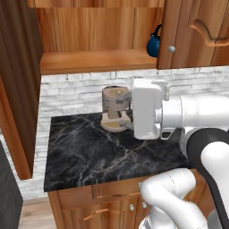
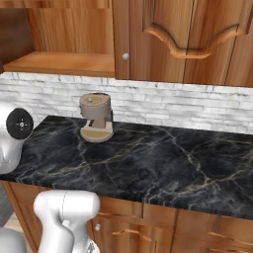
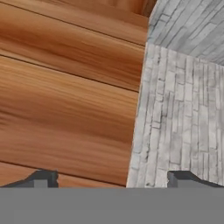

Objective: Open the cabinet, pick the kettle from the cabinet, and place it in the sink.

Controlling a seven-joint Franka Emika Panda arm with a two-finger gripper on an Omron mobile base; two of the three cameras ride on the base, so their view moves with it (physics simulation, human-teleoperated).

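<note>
Gripper (image 3: 111, 178) jaws spread wide, nothing between them, facing reddish-brown wood and white brick.
Cabinet (image 1: 96, 31) open on its left side; round dark-blue kettle (image 1: 153, 44) stands on the wooden shelf, at its right end, partly behind the closed arched door. Tan cylindrical coffee machine (image 1: 115, 108) stands on black veined marble counter (image 1: 103, 156).

Even, bright rendered light with soft shadows under the cabinet (image 1: 94, 27); slightly blurry, low-detail pictures; no glare on the marble surface (image 2: 163, 163).

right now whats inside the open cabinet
The dark-blue kettle stands on the cabinet shelf's right end, partly covered by the closed door. Whatever lies behind that door is hidden.
</note>
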